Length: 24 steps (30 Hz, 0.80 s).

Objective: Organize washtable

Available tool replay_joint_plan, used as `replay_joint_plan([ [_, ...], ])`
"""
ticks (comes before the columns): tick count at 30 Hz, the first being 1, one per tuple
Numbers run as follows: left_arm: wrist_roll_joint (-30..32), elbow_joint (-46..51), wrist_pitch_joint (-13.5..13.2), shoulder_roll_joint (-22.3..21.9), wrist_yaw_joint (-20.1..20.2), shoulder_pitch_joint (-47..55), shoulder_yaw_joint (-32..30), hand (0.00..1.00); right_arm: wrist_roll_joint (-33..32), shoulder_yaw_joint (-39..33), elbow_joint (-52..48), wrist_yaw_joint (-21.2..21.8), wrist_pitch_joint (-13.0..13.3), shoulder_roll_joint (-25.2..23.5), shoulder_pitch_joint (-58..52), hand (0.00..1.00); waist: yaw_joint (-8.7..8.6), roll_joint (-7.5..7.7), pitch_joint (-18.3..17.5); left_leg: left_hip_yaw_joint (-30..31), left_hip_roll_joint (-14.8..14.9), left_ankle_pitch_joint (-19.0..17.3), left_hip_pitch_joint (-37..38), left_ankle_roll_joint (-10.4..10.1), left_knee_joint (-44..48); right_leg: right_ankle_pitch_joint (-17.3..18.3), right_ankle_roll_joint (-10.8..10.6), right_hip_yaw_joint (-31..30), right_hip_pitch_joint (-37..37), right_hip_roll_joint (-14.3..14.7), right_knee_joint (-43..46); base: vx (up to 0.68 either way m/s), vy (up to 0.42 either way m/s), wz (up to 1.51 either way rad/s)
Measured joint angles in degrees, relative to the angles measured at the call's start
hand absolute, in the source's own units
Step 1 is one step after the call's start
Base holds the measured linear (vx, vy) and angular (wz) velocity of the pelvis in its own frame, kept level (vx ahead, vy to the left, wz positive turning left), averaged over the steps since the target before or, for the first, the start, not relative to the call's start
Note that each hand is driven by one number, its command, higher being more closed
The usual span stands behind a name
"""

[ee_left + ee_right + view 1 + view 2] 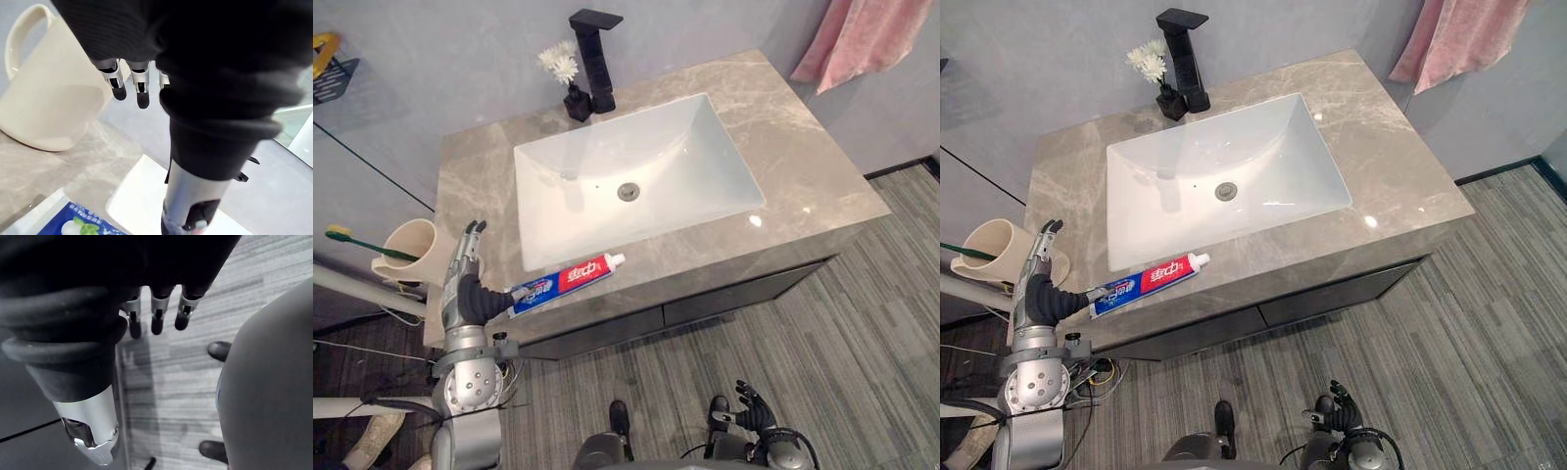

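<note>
Now the open left hand (470,289) is hovering by the blue-and-red toothpaste tube (573,278) near the cream ceramic mug (423,245); gripping mid-tube looks steadiest.

Toothbrush (372,247) handle end inside mug (438,253)

Countertop (803,186) grey-beige marbled; sink (705,147) white; toothpaste tube (563,281) blue-red-white; mug (423,247) cream; towel (871,39) pink; faucet (597,59) black

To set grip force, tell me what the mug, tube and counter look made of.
Mug: cream, smooth with a soft sheen, likely glazed ceramic, possibly plastic.
Tube: glossy printed skin with a white cap, probably soft plastic laminate.
Counter: grey-beige with pale veins and bright glints, polished stone or a stone-look slab.
</note>
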State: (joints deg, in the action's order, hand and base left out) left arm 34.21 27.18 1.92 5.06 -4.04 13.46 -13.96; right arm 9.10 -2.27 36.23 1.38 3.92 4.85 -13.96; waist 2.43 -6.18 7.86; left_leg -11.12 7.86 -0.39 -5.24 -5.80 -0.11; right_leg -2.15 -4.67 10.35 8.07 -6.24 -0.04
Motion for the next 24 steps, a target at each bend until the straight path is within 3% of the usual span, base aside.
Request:
replay_joint_plan([
  [5,2.0,-0.3,-0.1,4.5,0.5,0.7,4.9,1.00,-0.1,0.1,0.0,0.0,0.0,0.1,0.1,0.00,0.06,0.05,0.0,-0.1,0.1,0.0,-0.2,0.0,0.0,0.0,0.0,-0.4,0.1,0.1,-0.4,0.00,0.000,0.00],
  [6,2.5,-0.8,-0.8,5.5,1.7,1.1,6.7,0.00,-0.1,0.1,0.0,0.0,0.0,0.1,0.1,0.00,0.06,0.10,0.0,-0.1,0.0,0.0,-0.4,0.0,0.0,-0.2,0.1,-0.6,0.2,0.1,-0.6,0.00,0.000,0.00],
  [14,1.9,-3.0,-4.8,11.7,9.1,3.9,13.8,0.00,-0.6,0.3,0.7,0.0,0.0,0.7,0.3,0.00,-0.02,0.29,-0.1,-0.2,0.0,-0.1,-1.3,0.0,0.1,-1.7,0.2,-1.3,0.3,0.1,-3.1,-0.01,-0.009,-0.04],
  [24,1.8,-3.1,-6.9,17.9,10.2,4.6,13.9,0.00,-0.8,0.4,3.8,0.1,0.2,1.2,2.3,0.00,-0.23,0.43,0.0,0.1,-0.5,-0.1,-1.8,0.0,0.1,-1.8,0.1,-1.3,0.6,0.1,-3.3,0.00,0.000,0.00],
])
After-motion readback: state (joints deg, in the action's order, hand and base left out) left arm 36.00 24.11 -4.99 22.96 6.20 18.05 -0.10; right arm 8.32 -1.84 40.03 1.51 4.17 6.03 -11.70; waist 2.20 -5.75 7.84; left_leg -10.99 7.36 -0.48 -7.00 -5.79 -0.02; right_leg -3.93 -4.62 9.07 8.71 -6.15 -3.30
